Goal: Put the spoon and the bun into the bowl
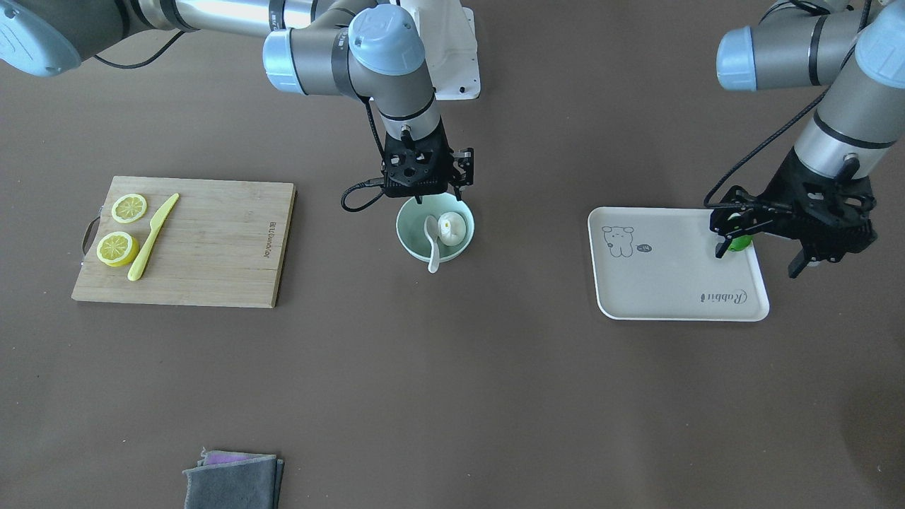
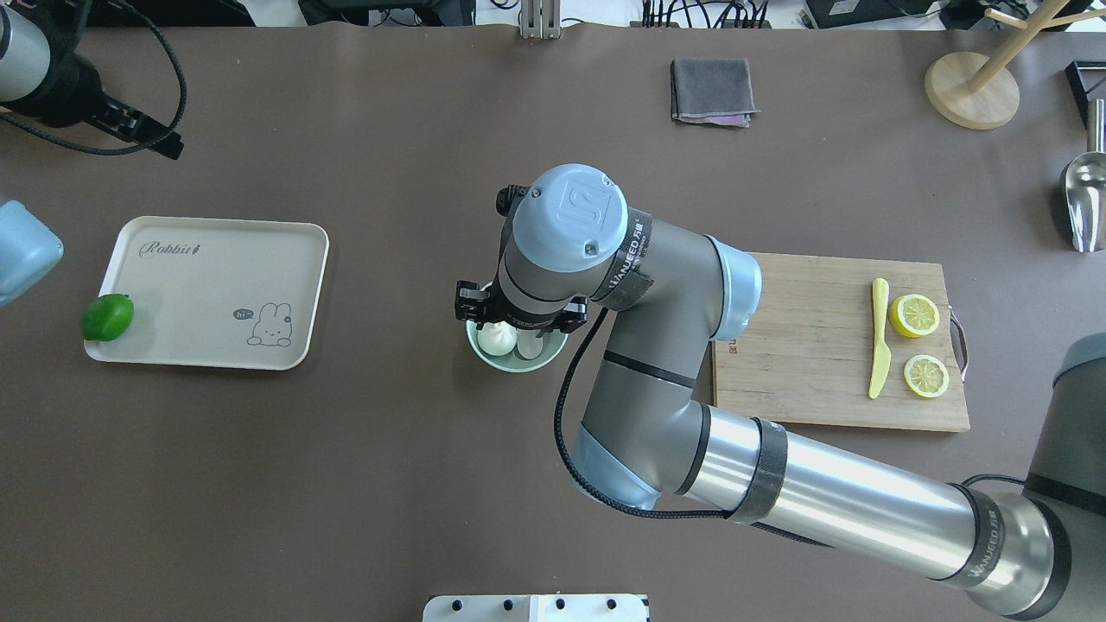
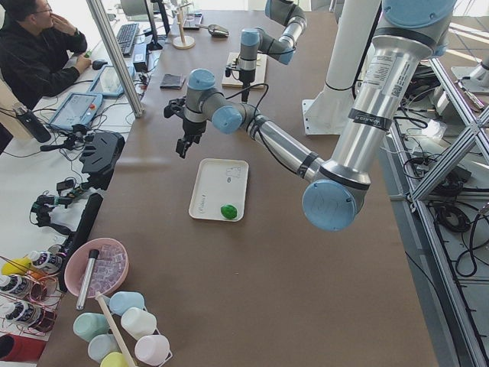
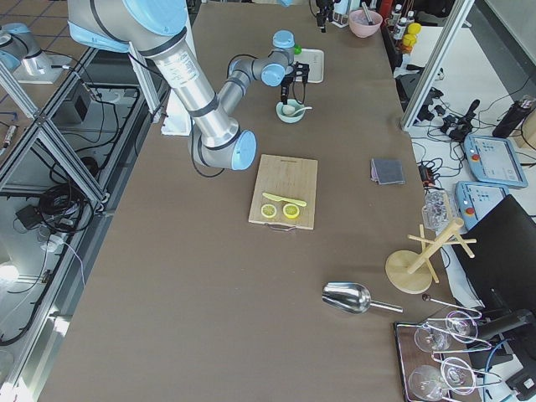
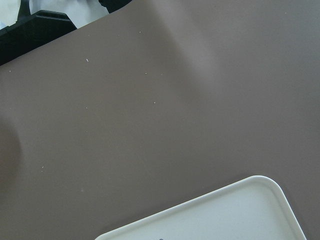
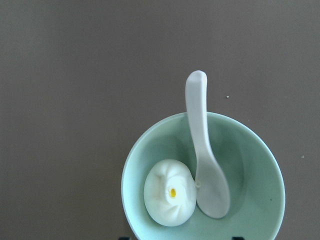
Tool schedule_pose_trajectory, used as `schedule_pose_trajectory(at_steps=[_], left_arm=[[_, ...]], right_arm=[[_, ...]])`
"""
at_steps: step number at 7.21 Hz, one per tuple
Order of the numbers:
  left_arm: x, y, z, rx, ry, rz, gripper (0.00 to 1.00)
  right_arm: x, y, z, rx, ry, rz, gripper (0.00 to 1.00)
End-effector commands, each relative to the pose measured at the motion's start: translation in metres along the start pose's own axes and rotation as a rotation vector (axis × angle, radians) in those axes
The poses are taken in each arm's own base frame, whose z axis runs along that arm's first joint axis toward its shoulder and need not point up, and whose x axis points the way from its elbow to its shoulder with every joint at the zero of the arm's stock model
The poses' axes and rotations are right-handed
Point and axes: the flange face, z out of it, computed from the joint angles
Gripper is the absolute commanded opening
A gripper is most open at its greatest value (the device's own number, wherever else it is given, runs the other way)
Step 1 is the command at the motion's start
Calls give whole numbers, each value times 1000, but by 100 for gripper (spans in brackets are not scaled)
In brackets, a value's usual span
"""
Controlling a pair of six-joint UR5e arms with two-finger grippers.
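Right arm (image 2: pixel 657 345) masks bowl (image 2: pixel 518 361) overhead — bun (image 6: pixel 170 199), spoon (image 6: pixel 202 150) inside; right gripper (image 1: pixel 428 194) gapes above. Left gripper (image 1: pixel 758 260) gapes too; lime (image 2: pixel 107 317) on tray (image 2: pixel 216 294).

One spoon (image 6: pixel 205 165), one bun (image 6: pixel 170 199), one bowl (image 6: pixel 252 157)

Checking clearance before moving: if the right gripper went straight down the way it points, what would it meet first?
Likely the bun or the scoop of the spoon, both lying in the bowl, since the right gripper hangs open above them. Depth is too unclear to say which first.
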Motion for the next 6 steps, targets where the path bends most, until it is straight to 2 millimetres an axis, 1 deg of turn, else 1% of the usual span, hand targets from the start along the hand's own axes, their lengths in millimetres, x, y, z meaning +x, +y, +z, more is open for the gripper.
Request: schedule_pose_trajectory(at_steps=[1,2,3,4,5,6], left_arm=[[-3,5,2,8,0,-5,98],[-4,5,3,6,-3,5,98],[-10,12,6,-6,-11,-2,98],[-22,30,16,-40,-24,-21,98],[-40,53,26,-78,-44,-48,98],[-64,57,16,-68,-63,-82,98]], right_arm=[[42,-50,-42,-40,24,-38,100],[90,-46,-70,-34,33,-153,100],[147,-47,-89,-23,68,-189,100],[194,-57,-97,-25,103,-213,100],[249,-77,-108,-27,136,-164,100],[299,-94,-113,-12,183,-96,100]])
